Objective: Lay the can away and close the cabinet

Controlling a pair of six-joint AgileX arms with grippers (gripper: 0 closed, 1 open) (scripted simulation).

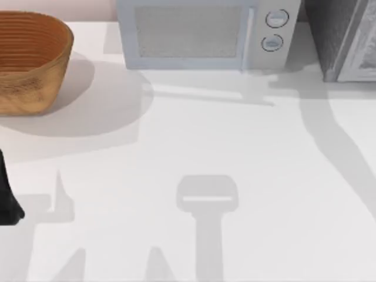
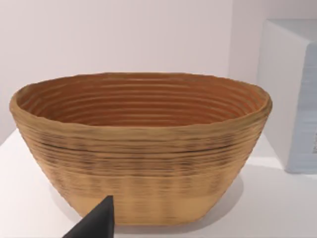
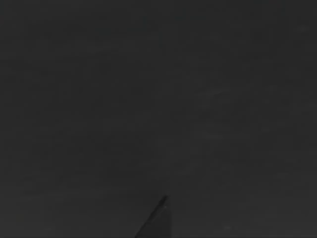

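Observation:
The can is out of view. The grey cabinet (image 1: 343, 38) stands at the table's back right corner, cut off by the edge of the top view. My left gripper (image 1: 8, 205) is parked at the table's far left edge, in front of the basket. In the left wrist view a black tip of it pokes up before the basket wall. The right wrist view is dark.
A woven wooden basket (image 1: 35, 88) (image 2: 143, 163) sits at the back left. A white microwave (image 1: 205, 32) with two round knobs stands at the back middle, door closed. Arm shadows lie across the white table (image 1: 194, 141).

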